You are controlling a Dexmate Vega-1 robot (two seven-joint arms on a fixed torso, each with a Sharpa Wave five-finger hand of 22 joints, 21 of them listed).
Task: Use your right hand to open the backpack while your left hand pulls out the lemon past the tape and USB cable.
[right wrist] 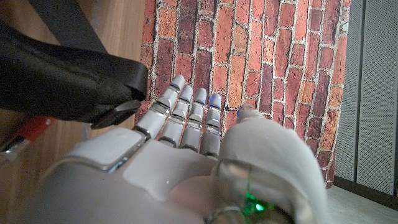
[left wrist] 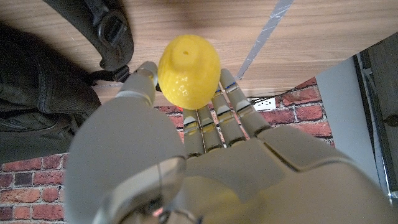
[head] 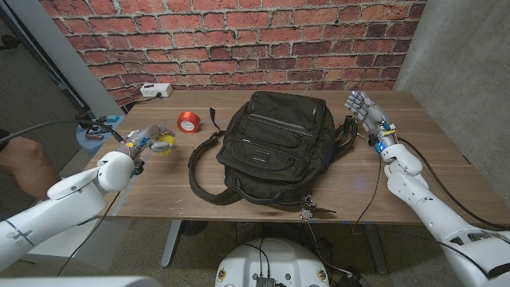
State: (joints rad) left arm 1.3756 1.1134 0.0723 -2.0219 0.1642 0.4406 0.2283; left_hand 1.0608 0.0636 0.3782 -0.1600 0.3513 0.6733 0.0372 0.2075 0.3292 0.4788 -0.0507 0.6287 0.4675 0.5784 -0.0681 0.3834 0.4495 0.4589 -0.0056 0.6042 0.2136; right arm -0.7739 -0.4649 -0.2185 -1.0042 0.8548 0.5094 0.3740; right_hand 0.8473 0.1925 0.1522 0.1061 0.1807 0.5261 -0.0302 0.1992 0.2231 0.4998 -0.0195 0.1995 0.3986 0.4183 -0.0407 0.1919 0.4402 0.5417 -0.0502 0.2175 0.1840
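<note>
So my left hand [head: 147, 141] has the lemon [head: 163, 144] in it, fingers wrapped around it from both sides, sitting over the left end of the desk [head: 263, 199], well apart from the backpack [head: 275, 147]. From my left wrist camera the lemon [left wrist: 188, 70] is bright yellow and bumpy, pinched up at my fingertips [left wrist: 227, 81], with a strap and buckle [left wrist: 112, 34] of the backpack [left wrist: 37, 93] near it on the wood.

My right hand [head: 364, 110] is off on the other side, just beside the backpack's right edge, standing up with fingers apart and straight, holding nothing. The right wrist camera shows those fingers [right wrist: 186, 112] pointing at the brick wall [right wrist: 261, 56], with the black backpack [right wrist: 62, 74] just off to the side, not touching as far as I can see.

The backpack lies flat in the middle of the desk, straps [head: 199, 171] looping out on its left side. Can't tell from here whether the zipper is open. The red tape roll [head: 188, 121] sits on the desk between my left hand and the backpack, a bit further back. A white power strip [head: 156, 90] is at the far edge by the wall, and a person's bare leg is at the picture's left edge.
</note>
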